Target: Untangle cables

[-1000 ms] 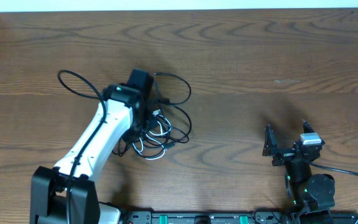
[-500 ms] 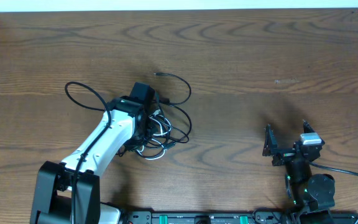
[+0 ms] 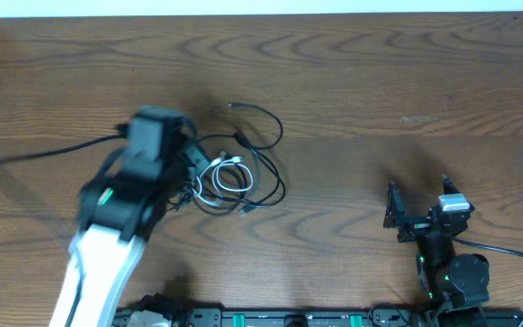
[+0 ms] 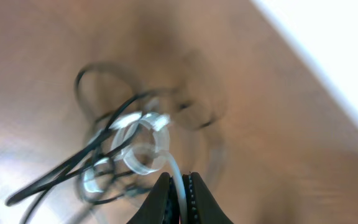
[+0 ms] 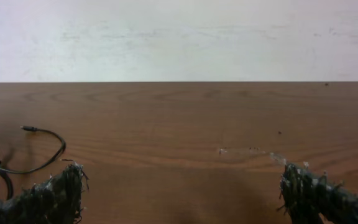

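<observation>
The cables [image 3: 234, 173] lie tangled left of the table's middle: a short white cable [image 3: 223, 173] coiled among thin black cables [image 3: 266, 127]. My left arm [image 3: 139, 159] is blurred and raised over the tangle's left side. In the left wrist view my left gripper [image 4: 178, 179] is shut on the white cable [image 4: 143, 144], whose coils hang off the fingertips with black cables [image 4: 55, 177] looped through them. My right gripper [image 3: 419, 204] stands open at the lower right, far from the tangle. Its fingers [image 5: 48, 196] hold nothing, and a black cable [image 5: 39, 167] shows at that view's left edge.
A thick black cord [image 3: 53, 153] from the left arm trails to the left. Another cord [image 3: 516, 259] runs from the right arm base. The table's far edge [image 3: 261, 13] meets a white surface. The arm bases [image 3: 289, 318] line the near edge.
The left gripper shut on the white cable, and the arm has risen and swung left with it. The tangle has shifted and spread slightly. The right arm has not moved.
</observation>
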Available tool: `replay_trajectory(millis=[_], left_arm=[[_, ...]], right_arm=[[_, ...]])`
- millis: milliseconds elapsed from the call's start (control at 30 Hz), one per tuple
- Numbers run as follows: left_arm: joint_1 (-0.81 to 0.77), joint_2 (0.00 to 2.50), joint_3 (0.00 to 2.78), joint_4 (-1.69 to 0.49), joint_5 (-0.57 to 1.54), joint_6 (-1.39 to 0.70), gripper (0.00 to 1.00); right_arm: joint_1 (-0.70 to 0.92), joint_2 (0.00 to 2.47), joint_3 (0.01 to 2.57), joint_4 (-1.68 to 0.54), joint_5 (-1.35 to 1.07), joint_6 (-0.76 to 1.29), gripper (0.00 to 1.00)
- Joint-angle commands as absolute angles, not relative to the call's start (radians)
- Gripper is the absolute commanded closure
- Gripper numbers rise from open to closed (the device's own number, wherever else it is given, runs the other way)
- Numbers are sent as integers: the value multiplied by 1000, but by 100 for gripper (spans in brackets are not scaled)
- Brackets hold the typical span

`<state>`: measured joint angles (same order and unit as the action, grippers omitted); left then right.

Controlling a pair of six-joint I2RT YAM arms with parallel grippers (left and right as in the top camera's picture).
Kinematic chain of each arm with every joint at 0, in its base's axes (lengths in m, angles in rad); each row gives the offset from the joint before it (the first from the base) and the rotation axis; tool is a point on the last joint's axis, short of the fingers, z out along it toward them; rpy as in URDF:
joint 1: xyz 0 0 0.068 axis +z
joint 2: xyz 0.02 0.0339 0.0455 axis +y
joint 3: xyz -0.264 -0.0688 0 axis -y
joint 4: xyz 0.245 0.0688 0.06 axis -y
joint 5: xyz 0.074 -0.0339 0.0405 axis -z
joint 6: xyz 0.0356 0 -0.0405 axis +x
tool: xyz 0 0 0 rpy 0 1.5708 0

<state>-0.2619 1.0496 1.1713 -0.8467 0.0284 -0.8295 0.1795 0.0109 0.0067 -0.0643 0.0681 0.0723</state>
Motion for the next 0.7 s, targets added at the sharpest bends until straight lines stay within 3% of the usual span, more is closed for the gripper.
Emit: replay_trajectory(millis=[0,133,300,667], left_arm=[[-258,888,1205,-765,48,-809,93],[-258,726,1205,-671,70,-813,93],[-258,614,1203,-702,68,-813,92],[-258,687,1194,-837,88,-813,93]], right_arm=[[175,6,6,-68,76,85,1],[175,6,6,-68,76,85,1],[175,6,6,-68,76,85,1],[175,6,6,-68,76,85,1]])
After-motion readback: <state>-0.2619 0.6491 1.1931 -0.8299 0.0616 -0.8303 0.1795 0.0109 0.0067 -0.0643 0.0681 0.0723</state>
